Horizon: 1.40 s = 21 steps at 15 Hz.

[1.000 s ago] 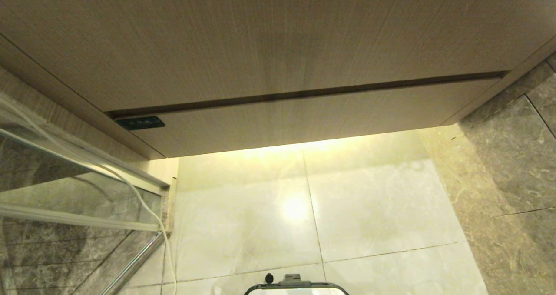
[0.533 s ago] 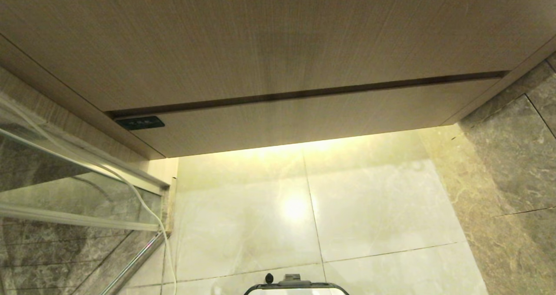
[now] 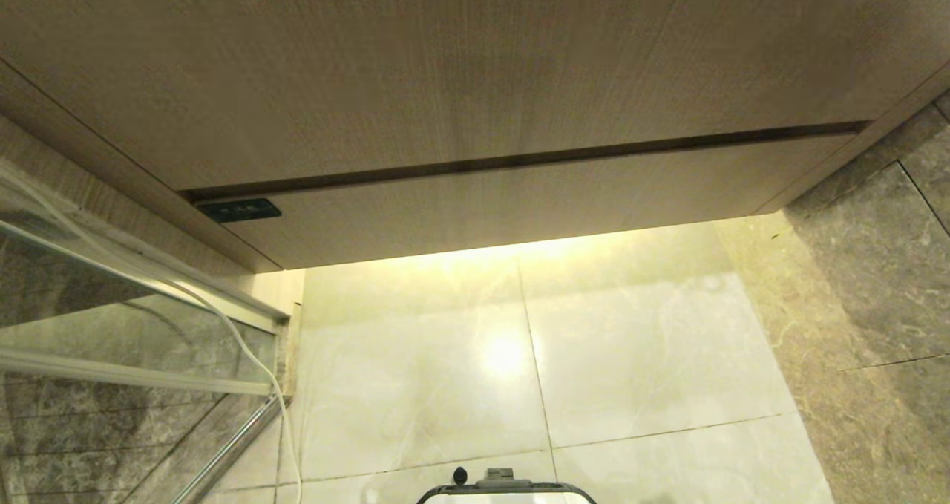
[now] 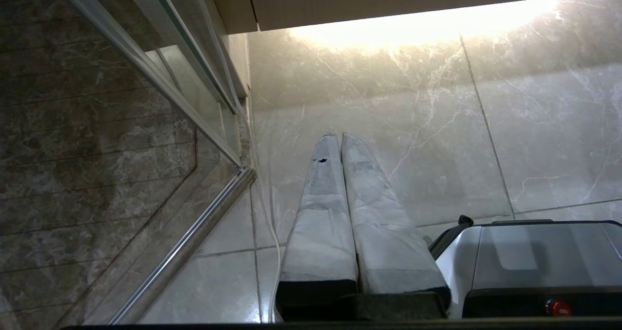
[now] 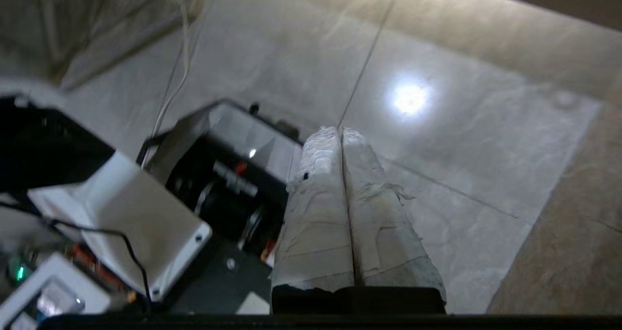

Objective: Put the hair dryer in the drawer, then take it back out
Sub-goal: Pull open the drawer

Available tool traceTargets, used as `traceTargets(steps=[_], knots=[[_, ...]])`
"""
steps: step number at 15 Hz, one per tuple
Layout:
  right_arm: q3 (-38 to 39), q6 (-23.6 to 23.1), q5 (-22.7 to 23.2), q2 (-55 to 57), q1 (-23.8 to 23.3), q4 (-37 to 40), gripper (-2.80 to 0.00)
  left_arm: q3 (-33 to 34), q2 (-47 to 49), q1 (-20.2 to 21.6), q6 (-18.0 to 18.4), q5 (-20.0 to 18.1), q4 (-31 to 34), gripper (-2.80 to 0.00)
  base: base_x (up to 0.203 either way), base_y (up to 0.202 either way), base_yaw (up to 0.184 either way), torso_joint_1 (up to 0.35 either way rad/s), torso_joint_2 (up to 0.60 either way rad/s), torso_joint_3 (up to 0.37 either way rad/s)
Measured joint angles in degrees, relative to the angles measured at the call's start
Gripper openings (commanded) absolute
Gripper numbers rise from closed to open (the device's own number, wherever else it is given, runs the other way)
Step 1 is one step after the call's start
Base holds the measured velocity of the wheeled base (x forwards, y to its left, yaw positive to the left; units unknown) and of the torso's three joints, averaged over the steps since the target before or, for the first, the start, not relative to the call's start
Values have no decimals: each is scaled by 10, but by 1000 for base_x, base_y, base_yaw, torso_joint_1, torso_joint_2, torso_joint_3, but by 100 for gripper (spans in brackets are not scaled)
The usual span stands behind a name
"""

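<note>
Head view unchanged from a second ago: same cabinet face, same floor, no arm in it. A faint dark patch now shows at the lower right edge of the floor; cannot tell what it is.

Drawer shut, its plain front flush beneath the taller wood panel, small dark label at its left end. Hair dryer not visible in any view; whereabouts cannot be told.

Left hand clenched, padded fingers pressed together, grasping nothing. It points at the pale marble floor. Beside it on one side, a glass partition with metal rail and a thin white cable; on the other, the robot's base.

Right hand likewise clenched and empty, wrapped fingers touching along their length. Beyond its tips, floor tile with a bright light reflection; alongside, the robot's base hardware.
</note>
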Motion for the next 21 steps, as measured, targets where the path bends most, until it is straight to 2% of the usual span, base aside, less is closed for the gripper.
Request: traceTargets(steps=[2, 5, 8, 10, 14, 17, 19, 20, 21], knots=[[-15, -59, 3, 63, 9, 39, -280, 0, 0, 0, 0, 0, 0, -280, 0, 0, 0, 0, 0, 0], [-1, -115, -60, 121, 35, 96, -280, 0, 0, 0, 0, 0, 0, -280, 0, 0, 0, 24, 1, 27], [49, -185, -66, 172, 51, 80, -280, 0, 0, 0, 0, 0, 0, -280, 0, 0, 0, 0, 0, 0], [101, -238, -67, 201, 55, 5, -280, 0, 0, 0, 0, 0, 0, -280, 0, 0, 0, 0, 0, 0], [229, -323, -69, 243, 68, -246, -280, 0, 0, 0, 0, 0, 0, -280, 0, 0, 0, 0, 0, 0], [287, -329, -71, 267, 72, -426, -280, 0, 0, 0, 0, 0, 0, -280, 0, 0, 0, 0, 0, 0], [300, -310, -70, 289, 73, -518, -280, 0, 0, 0, 0, 0, 0, -280, 0, 0, 0, 0, 0, 0], [302, -294, -71, 300, 73, -553, -155, 0, 0, 0, 0, 0, 0, -280, 0, 0, 0, 0, 0, 0], [301, -283, -75, 313, 73, -583, 0, 0, 0, 0, 0, 0, 0, -280, 0, 0, 0, 0, 0, 0]])
